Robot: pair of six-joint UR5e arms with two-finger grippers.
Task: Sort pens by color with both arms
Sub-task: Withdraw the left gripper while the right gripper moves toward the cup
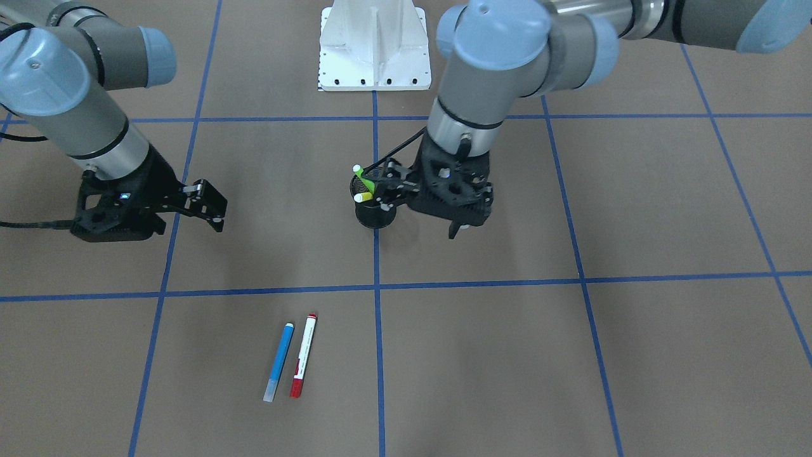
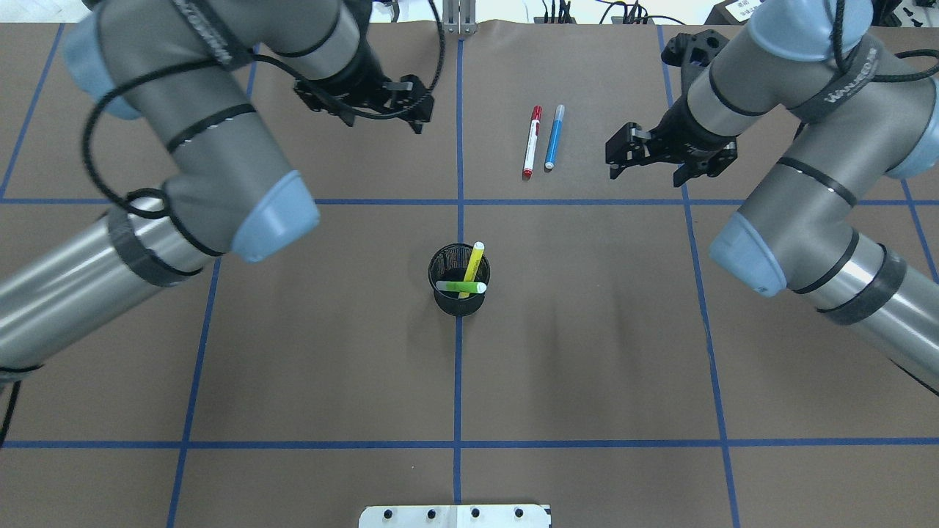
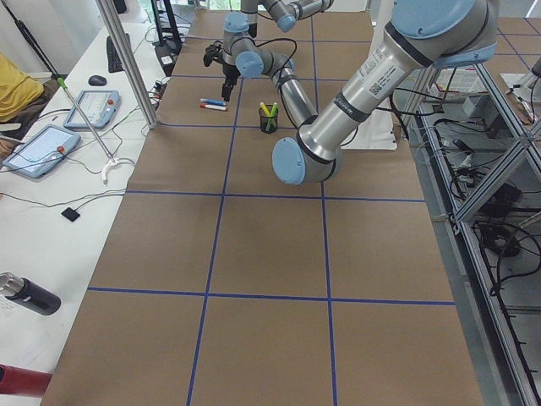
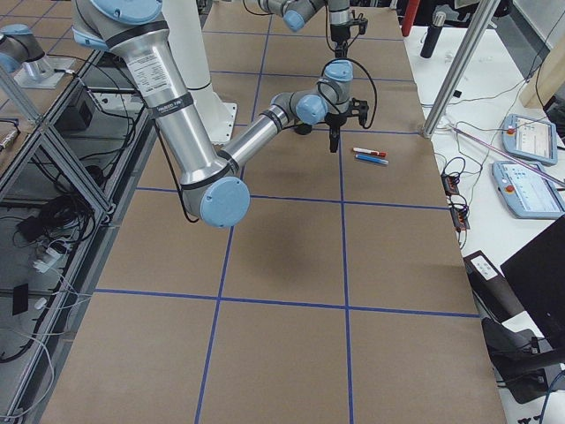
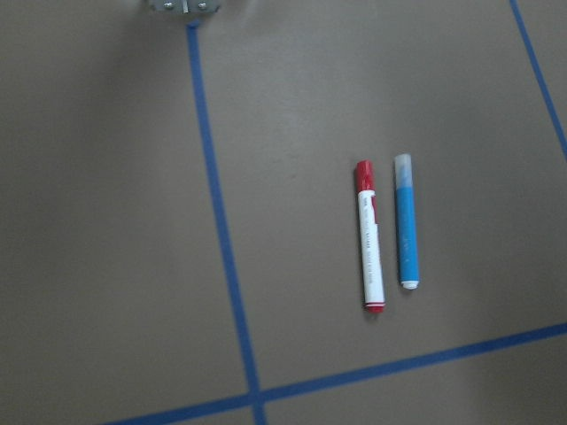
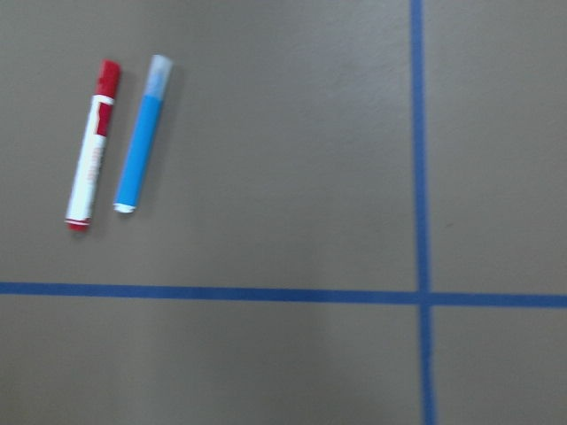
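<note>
Table: brown paper-covered tabletop (image 2: pixel 587 330) marked into squares by blue tape lines.
Cup: black mesh pen cup (image 2: pixel 458 306), upright on the centre tape line in the middle of the table.
Yellow pen: slim yellow marker pen (image 2: pixel 473 268), standing tilted in the cup, with its upper end leaning over the far right of the rim.
Green pen: slim lime green marker pen (image 2: pixel 461 287), also in the cup. It lies almost level across the opening from left to right and crosses the yellow one.
Red pen: slim white-barrelled marker pen with red cap and ends (image 2: pixel 531 143). It lies flat on the far side of the table, just right of the centre line, cap at the far end.
Blue pen: slim blue marker pen with a pale cap (image 2: pixel 554 137), flat on the paper just right of the red one. The two are roughly parallel with a narrow gap between them.
Left gripper: black two-finger gripper of the left arm (image 2: pixel 419 105), on the far side just left of the centre line. Its fingers are spread apart and nothing is between them. It is well apart from every pen.
Right gripper: black two-finger gripper of the right arm (image 2: pixel 611 158), near the blue pen on its right. Its fingers are parted and empty, and its tips are pointed almost straight down at the table.
Base: white metal pedestal (image 1: pixel 374 51) at the near edge, on the centre line.
</note>
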